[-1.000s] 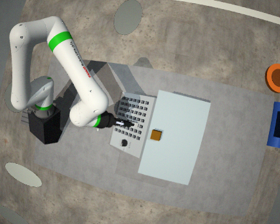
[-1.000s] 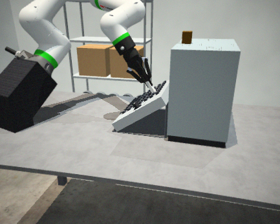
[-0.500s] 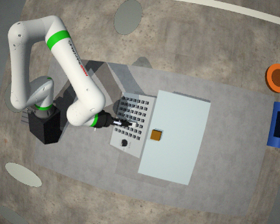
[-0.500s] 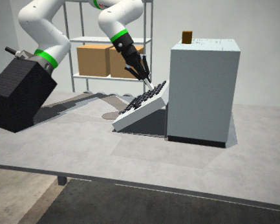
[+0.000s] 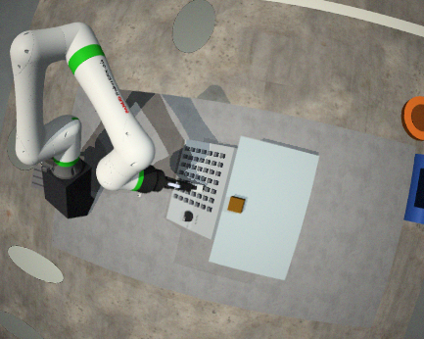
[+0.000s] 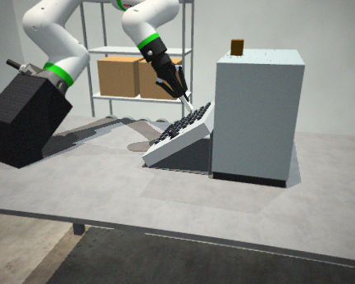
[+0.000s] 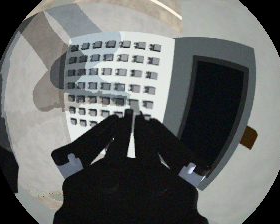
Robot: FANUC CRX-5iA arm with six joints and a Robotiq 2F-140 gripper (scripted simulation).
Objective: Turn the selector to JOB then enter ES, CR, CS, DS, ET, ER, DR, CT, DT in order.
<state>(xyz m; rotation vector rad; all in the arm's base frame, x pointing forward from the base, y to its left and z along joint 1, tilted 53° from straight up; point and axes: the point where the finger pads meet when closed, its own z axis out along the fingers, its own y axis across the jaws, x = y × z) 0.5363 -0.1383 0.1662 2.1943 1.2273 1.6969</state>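
A slanted white keypad panel (image 5: 174,208) (image 6: 169,149) (image 7: 158,97) with rows of dark keys leans against the grey machine cabinet (image 5: 265,206) (image 6: 255,115). No key is lit. The round black selector knob (image 5: 187,217) sits at the panel's lower end, below the keys. My gripper (image 5: 197,186) (image 6: 189,107) (image 7: 134,107) is shut on a thin white stick. Its closed fingertips point down at a key in the lower rows of the grid, near the right side as the wrist view shows it. I cannot tell whether the stick touches the key. The printed key names are too small to read.
A small brown block (image 5: 236,204) (image 6: 237,47) sits on top of the cabinet. A metal shelf (image 6: 136,51) with cardboard boxes (image 6: 119,76) stands behind. An orange disc (image 5: 421,118) and a blue box (image 5: 421,196) lie at the far right.
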